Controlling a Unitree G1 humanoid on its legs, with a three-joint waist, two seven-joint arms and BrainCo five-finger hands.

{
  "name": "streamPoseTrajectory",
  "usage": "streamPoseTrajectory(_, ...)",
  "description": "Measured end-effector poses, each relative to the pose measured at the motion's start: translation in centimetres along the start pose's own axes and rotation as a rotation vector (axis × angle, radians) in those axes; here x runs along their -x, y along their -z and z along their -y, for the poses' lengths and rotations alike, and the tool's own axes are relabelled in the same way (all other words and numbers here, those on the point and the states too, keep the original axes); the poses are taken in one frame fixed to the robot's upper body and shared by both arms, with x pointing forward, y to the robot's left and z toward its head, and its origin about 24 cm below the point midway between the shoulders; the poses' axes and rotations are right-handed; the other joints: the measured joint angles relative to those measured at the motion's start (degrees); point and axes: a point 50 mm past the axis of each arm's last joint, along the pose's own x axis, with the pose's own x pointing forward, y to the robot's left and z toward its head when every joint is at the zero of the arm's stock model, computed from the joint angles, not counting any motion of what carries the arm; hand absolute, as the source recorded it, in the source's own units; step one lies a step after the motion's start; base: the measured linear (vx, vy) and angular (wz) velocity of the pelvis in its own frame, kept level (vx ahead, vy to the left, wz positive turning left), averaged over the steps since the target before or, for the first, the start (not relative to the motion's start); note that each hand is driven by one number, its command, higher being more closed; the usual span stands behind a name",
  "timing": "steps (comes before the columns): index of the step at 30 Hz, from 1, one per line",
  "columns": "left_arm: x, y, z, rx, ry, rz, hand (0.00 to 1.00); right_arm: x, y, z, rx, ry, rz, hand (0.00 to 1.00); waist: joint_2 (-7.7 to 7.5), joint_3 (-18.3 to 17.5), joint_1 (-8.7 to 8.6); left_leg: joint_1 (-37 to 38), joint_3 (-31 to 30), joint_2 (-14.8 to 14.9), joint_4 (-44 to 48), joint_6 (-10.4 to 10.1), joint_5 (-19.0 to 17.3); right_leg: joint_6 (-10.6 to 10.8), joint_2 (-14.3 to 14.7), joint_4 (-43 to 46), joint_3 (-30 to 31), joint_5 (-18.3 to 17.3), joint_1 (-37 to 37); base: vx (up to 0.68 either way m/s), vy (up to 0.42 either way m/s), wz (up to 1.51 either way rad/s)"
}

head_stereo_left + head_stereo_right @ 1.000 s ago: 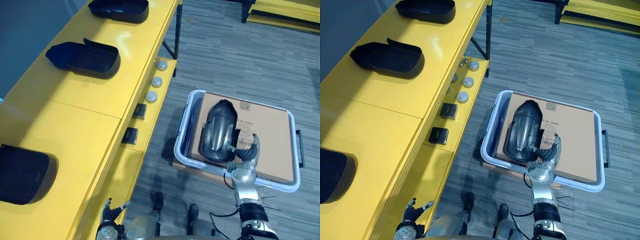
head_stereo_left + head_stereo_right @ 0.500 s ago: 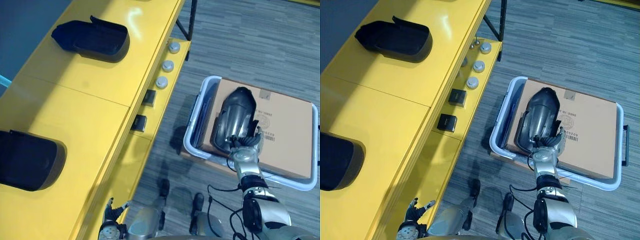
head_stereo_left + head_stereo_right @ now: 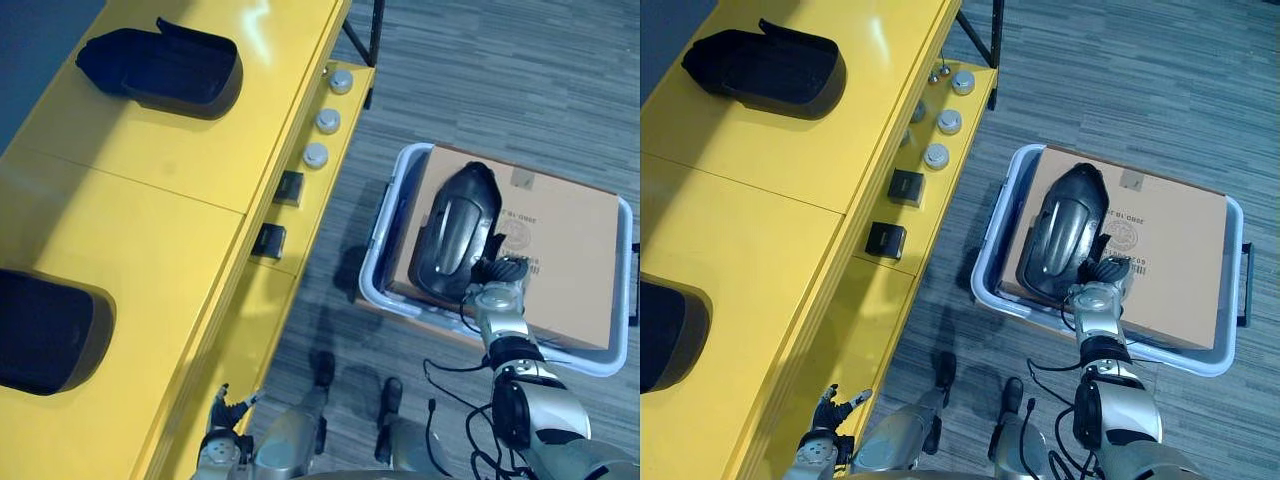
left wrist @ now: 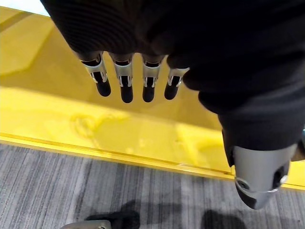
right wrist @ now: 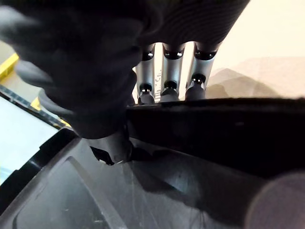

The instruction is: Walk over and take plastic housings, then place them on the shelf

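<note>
A dark grey moulded plastic housing (image 3: 455, 235) lies lengthwise on a flat brown cardboard box (image 3: 570, 270), and the box sits inside a pale grey plastic bin (image 3: 992, 225) on the grey striped carpet floor (image 3: 500, 80). The right hand (image 3: 495, 292) is at the near end of this housing. In the right wrist view its fingers (image 5: 164, 71) reach down behind the housing's dark rim while the thumb (image 5: 112, 143) presses the inner face, so the hand is clamped on that edge; the tips of the fingers are hidden behind the rim.

To the left of the bin runs the long yellow shelf (image 3: 170, 190). Three more black plastic housings rest on its top, one farther along and now out of view, one in the middle and one near the robot (image 3: 45, 330), well apart from each other. On the shelf's lower ledge stand three round silver knobs (image 3: 328, 120) in a row and, nearer, two small black square blocks (image 3: 288, 187).

The left hand (image 3: 222, 420) hangs low beside the shelf's front edge, its fingers (image 4: 126, 81) straight and holding nothing.
</note>
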Motion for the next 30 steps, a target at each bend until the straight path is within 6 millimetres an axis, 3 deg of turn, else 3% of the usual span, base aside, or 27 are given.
streamPoseTrajectory(9, 0.0, 0.1, -0.1, -0.004, -0.003, -0.017, 0.00, 1.7, -0.7, 2.6, -0.081, 0.094, 0.149, 1.00, -0.53, -0.6, -0.95, 1.2, 0.9, 0.0, 0.0, 0.0, 0.0, 0.2, -0.5, -0.1, 0.9, 0.3, 1.0, -0.02, 0.005, -0.04)
streamPoseTrajectory(14, 0.0, -1.3, 0.4, 0.020, 0.004, 0.037, 0.00, 2.9, -1.7, 4.8, -0.132, 0.188, 0.237, 1.00, -1.66, -3.2, -1.16, 1.3, 1.2, 0.2, 0.3, 0.0, 0.0, 0.1, -0.3, -0.2, 1.1, 0.4, 1.1, 0.00, -0.007, -0.02)
streamPoseTrajectory(21, 1.1, -6.9, 0.6, 0.059, -0.019, 0.295, 0.00, 5.1, -3.8, 6.6, -0.183, 0.289, 0.394, 1.00, -2.41, -6.6, -1.20, 2.0, 2.2, 1.0, 0.3, -0.5, -0.4, -0.6, 0.4, -0.3, 2.6, 0.9, 1.1, -0.02, -0.021, -0.12)
streamPoseTrajectory(30, 6.6, -15.0, -0.5, 0.253, -0.063, 0.731, 0.00, 9.3, -5.8, 7.1, -0.218, 0.284, 0.598, 1.00, -2.10, -9.9, -2.75, 2.6, 2.8, 1.4, 0.3, -0.5, -0.4, -0.8, 0.7, -0.3, 2.8, 1.0, 1.3, -0.02, -0.015, -0.05)
